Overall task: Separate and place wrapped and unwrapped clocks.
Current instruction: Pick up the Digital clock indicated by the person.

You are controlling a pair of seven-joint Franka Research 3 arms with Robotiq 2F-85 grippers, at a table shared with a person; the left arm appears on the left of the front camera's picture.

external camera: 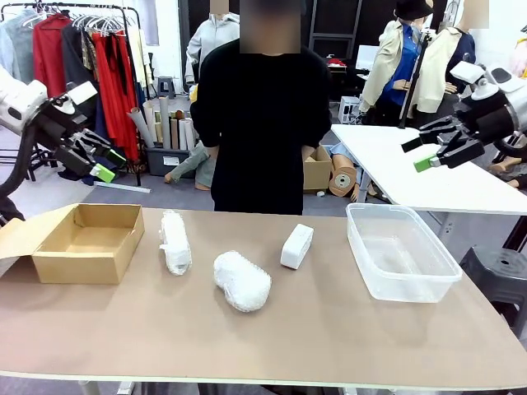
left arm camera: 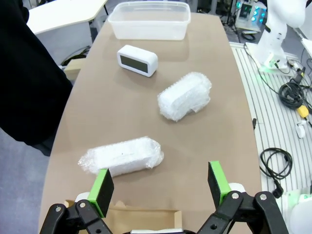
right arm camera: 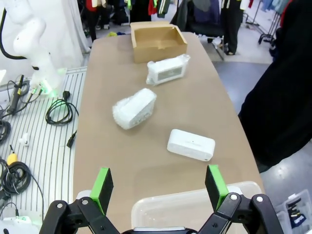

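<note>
Front view showed a brown rectangular table (external camera: pixel 329 337) with all task items resting on it, apart from one another. An open brown cardboard box (external camera: pixel 78 267) sat at the left edge, and a clear rectangular plastic tub (external camera: pixel 412 286) sat at the right edge. The slim white bubble-wrap roll (external camera: pixel 174 242) lay just beside the box, pointing from the near edge toward the far edge. The fat oval white bubble-wrap bundle (external camera: pixel 242 281) lay near the table's centre, closer to the near edge than the roll. The small bare white rounded-rectangular clock (external camera: pixel 296 246) stood between the oval bundle and the tub; the left wrist view showed its dark display. A person in a black top (external camera: pixel 262 123) stood at the middle of the far edge. The left gripper (external camera: pixel 109 163) hung raised above the left edge, over the box, its green-padded fingers spread wide and holding nothing. The right gripper (external camera: pixel 416 155) hung raised above the right edge, over the tub, its fingers likewise spread wide and empty. Neither gripper touched any bundle, the clock or either container.
</note>
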